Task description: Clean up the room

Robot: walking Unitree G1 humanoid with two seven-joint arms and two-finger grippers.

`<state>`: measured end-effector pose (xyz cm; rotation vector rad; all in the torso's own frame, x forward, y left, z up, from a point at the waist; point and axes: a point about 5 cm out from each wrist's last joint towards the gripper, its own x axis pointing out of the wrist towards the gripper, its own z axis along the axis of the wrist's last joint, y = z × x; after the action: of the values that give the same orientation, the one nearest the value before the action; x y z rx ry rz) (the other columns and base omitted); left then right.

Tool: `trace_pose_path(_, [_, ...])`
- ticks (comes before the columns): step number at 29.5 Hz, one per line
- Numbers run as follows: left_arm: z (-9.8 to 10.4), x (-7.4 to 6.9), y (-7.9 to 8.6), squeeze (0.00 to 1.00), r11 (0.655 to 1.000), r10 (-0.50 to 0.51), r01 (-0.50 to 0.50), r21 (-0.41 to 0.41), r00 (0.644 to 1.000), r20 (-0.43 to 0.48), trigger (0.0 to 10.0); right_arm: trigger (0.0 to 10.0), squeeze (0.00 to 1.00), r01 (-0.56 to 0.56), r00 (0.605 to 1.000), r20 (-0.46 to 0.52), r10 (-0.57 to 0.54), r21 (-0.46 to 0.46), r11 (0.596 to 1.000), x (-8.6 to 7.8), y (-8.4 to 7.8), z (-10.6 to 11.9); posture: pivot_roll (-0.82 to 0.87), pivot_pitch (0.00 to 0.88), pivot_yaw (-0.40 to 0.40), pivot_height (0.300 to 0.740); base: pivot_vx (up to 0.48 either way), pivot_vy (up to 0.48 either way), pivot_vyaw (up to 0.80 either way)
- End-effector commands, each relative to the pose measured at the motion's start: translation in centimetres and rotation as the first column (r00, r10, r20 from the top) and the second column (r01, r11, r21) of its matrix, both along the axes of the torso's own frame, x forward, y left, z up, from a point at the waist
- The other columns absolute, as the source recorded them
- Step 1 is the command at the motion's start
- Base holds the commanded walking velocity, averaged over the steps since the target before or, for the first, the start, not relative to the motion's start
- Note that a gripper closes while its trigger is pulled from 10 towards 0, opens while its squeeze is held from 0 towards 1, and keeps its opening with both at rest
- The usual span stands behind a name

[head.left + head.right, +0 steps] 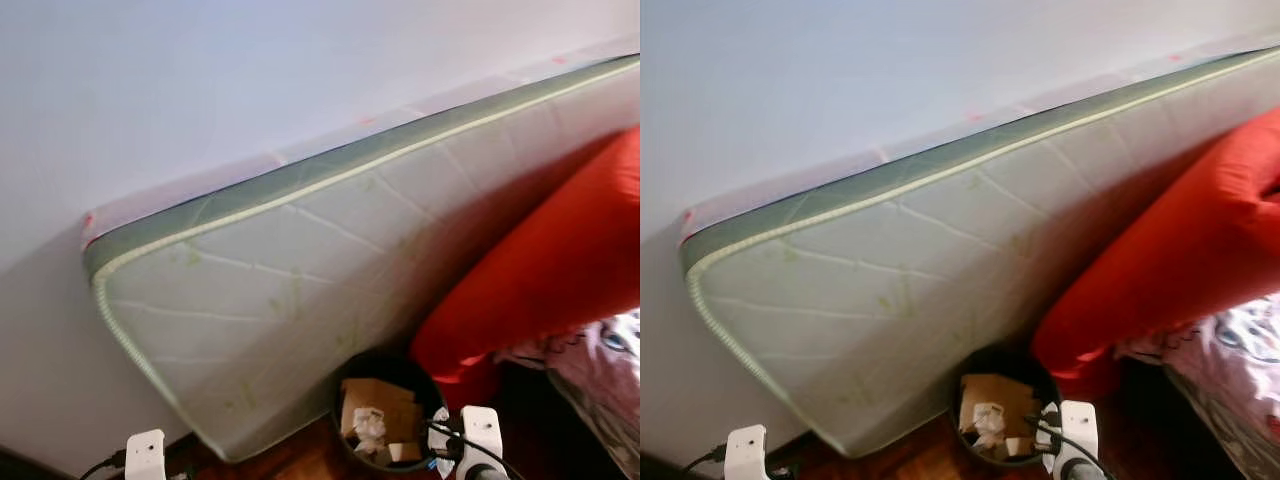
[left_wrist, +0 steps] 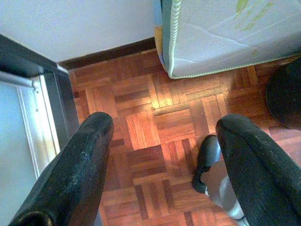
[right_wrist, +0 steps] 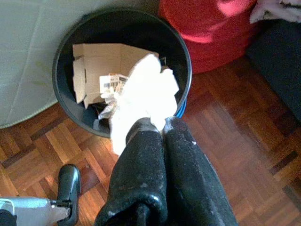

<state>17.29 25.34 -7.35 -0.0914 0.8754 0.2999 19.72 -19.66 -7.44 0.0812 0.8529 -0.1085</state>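
A black round bin (image 1: pixel 345 400) stands on the wooden floor against a leaning mattress; cardboard (image 1: pixel 375 400) and crumpled paper lie inside it. In the right wrist view my right gripper (image 3: pixel 162 127) is shut on a wad of white tissue (image 3: pixel 143 96), held just above the rim of the bin (image 3: pixel 63 49) on its near side. My left gripper (image 2: pixel 164 136) hangs open over bare parquet near the mattress corner, with nothing between its fingers (image 2: pixel 80 165).
A pale green-edged mattress (image 1: pixel 300 290) leans on the white wall. A red cushion or beanbag (image 1: pixel 560 260) lies to the right of the bin, with patterned fabric (image 1: pixel 600 360) beside it. A dark metal frame (image 2: pixel 42 94) stands near the left gripper. Parquet floor (image 2: pixel 150 136) lies open below.
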Motion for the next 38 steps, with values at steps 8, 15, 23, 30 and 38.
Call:
trace_pose_path(8, [-0.1, -0.2, -0.1, 0.0, 1.0, 0.009, -0.009, -0.017, 1.0, -0.009, 10.0, 10.0, 0.0, 0.009, 1.0, -0.001, -0.009, -0.036, 0.999, -0.1, -0.6, 0.1, 0.11, 0.0, 0.0, 0.74, 0.0, 0.0, 0.3])
trace_pose_path(15, [-0.1, -0.1, 0.0, 0.0, 1.0, 0.004, -0.004, -0.013, 1.0, -0.011, 10.0, 10.0, 0.0, 0.023, 1.0, 0.005, -0.023, -0.014, 1.0, 0.1, -0.2, 0.1, 0.11, 0.005, 0.004, 0.74, 0.0, 0.0, 0.77])
trace_pose_path(23, [-0.1, 0.0, -0.3, 0.0, 1.0, -0.021, 0.021, 0.009, 1.0, -0.004, 10.0, 10.0, 0.0, 0.043, 0.999, 0.02, -0.043, -0.002, 0.999, 0.4, -0.1, 0.2, 0.12, 0.007, -0.006, 0.74, 0.0, -0.077, 0.06])
trace_pose_path(30, [-0.2, 0.0, -1.2, 0.0, 1.0, -0.027, 0.027, 0.001, 0.999, 0.017, 10.0, 10.0, 0.0, 0.027, 0.997, 0.077, -0.026, -0.018, 0.999, 1.3, -0.4, 0.9, 0.1, 0.008, -0.005, 0.74, 0.0, -0.329, 0.0])
trace_pose_path(38, [-0.2, 0.4, -1.6, 0.0, 1.0, -0.031, 0.031, -0.002, 0.999, 0.022, 10.0, 10.0, 0.0, -0.013, 0.981, 0.191, 0.023, -0.055, 0.998, 3.4, -0.5, 2.5, 0.09, 0.002, -0.013, 0.74, 0.0, 0.0, 0.0])
